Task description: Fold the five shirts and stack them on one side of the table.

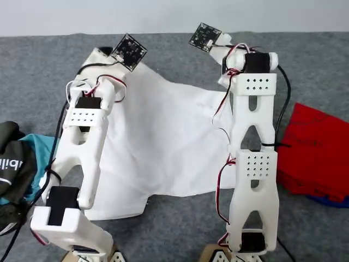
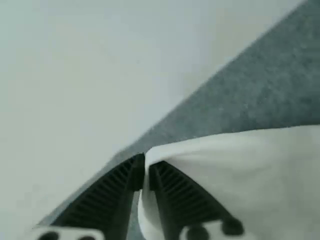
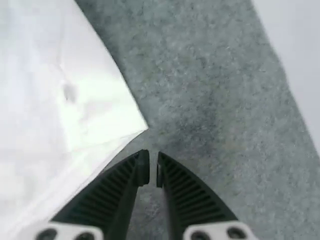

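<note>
Across the grey table (image 1: 180, 229), a white shirt (image 1: 163, 142) lies spread at centre, a red shirt (image 1: 316, 147) at three o'clock, dark clothes (image 1: 16, 158) at nine; farther off, the left gripper (image 2: 146, 165) pinches the white shirt's eleven o'clock corner, the right gripper (image 3: 152, 167) clenched empty beside its one o'clock corner.

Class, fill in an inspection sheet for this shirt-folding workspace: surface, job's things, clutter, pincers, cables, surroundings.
Surface: grey felt-like table.
Job's things: white shirt spread at centre; red shirt folded on a blue one at right; dark shirt and teal shirt heaped at left.
Clutter: nothing seen.
Pincers: left pincer shut on the white shirt's edge; right pincer shut, empty, beside its corner.
Cables: wires run along both arms.
Surroundings: pale wall behind.
</note>
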Available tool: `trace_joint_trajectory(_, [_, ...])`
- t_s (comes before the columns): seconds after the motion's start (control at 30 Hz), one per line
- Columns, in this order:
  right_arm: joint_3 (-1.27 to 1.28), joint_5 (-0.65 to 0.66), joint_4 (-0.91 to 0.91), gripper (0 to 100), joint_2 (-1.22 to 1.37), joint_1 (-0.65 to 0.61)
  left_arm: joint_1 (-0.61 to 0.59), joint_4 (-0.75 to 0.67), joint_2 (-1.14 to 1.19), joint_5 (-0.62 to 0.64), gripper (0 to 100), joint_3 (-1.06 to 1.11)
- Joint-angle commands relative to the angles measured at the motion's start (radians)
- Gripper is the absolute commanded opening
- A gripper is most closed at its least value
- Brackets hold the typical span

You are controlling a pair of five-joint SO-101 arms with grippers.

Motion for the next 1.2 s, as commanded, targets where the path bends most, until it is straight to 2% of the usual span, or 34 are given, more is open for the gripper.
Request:
trace_joint_trajectory(0.0, [0.014,-0.017,0.048,9.1,0.021,-0.031,0.021,0.057,-0.025,-0.008,0,-0.036])
trace_joint_trajectory(0.1, [0.028,-0.081,0.071,17.0,0.076,-0.058,0.037,0.060,-0.005,-0.008,0,-0.025])
trace_joint_trajectory(0.2, [0.028,-0.126,0.067,20.2,0.134,-0.077,0.048,0.060,-0.006,-0.008,0,0.007])
trace_joint_trajectory(0.63, [0.025,-0.126,-0.007,20.1,0.277,-0.090,0.052,0.060,-0.011,-0.008,0,0.068])
trace_joint_trajectory(0.73, [0.025,-0.123,-0.041,15.4,0.298,-0.087,0.052,0.060,-0.011,-0.008,0,0.068])
trace_joint_trajectory(0.87, [0.025,-0.051,-0.053,6.9,0.308,-0.087,0.052,0.060,-0.011,-0.008,0,0.068])
trace_joint_trajectory(1.17, [-0.071,0.005,-0.002,2.8,0.278,-0.045,0.052,0.060,-0.011,-0.009,0,0.065])
